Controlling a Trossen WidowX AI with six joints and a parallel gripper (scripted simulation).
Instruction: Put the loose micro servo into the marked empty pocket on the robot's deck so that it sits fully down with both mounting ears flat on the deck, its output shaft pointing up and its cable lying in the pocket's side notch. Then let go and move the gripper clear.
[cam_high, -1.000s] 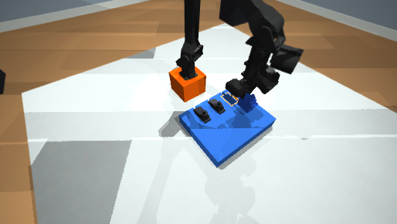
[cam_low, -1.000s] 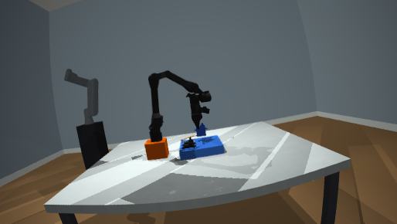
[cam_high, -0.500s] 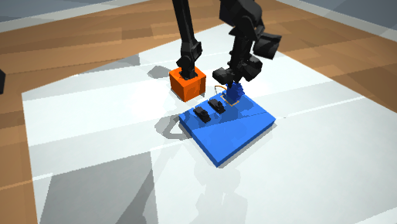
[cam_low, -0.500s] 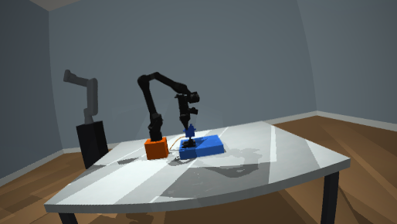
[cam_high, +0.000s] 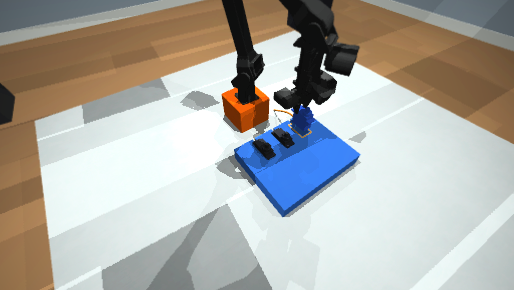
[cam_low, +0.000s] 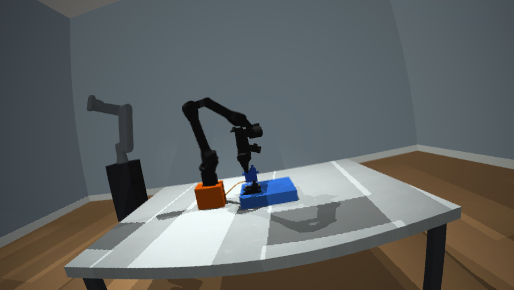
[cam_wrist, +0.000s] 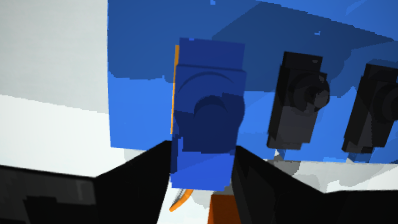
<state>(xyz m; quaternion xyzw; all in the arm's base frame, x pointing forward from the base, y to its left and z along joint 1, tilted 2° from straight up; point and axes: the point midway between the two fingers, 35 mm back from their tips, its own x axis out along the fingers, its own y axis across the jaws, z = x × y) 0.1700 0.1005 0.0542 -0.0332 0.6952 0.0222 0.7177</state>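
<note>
The loose blue servo (cam_high: 303, 120) (cam_low: 251, 174) (cam_wrist: 210, 115) is upright, its round shaft side facing up to the wrist camera. My gripper (cam_high: 298, 108) (cam_low: 247, 169) (cam_wrist: 201, 151) is shut on it near its cable end. The servo is over the orange pocket outline (cam_high: 296, 133) (cam_wrist: 175, 90) on the blue deck (cam_high: 310, 170) (cam_low: 282, 190) (cam_wrist: 134, 115) and appears slightly above the deck. It hides the pocket and most of the outline. An orange cable (cam_high: 283, 111) (cam_low: 232, 188) (cam_wrist: 182, 201) trails from the servo towards the arm's base; whether it lies in the notch cannot be seen.
Two black servos (cam_high: 264, 148) (cam_high: 283, 137) (cam_wrist: 296, 110) (cam_wrist: 367, 110) sit in the deck beside the pocket. The orange base block (cam_high: 243, 114) (cam_low: 210, 196) (cam_wrist: 223, 210) of the arm stands close behind the deck. A grey arm on a black pedestal (cam_low: 127, 187) stands beyond the table.
</note>
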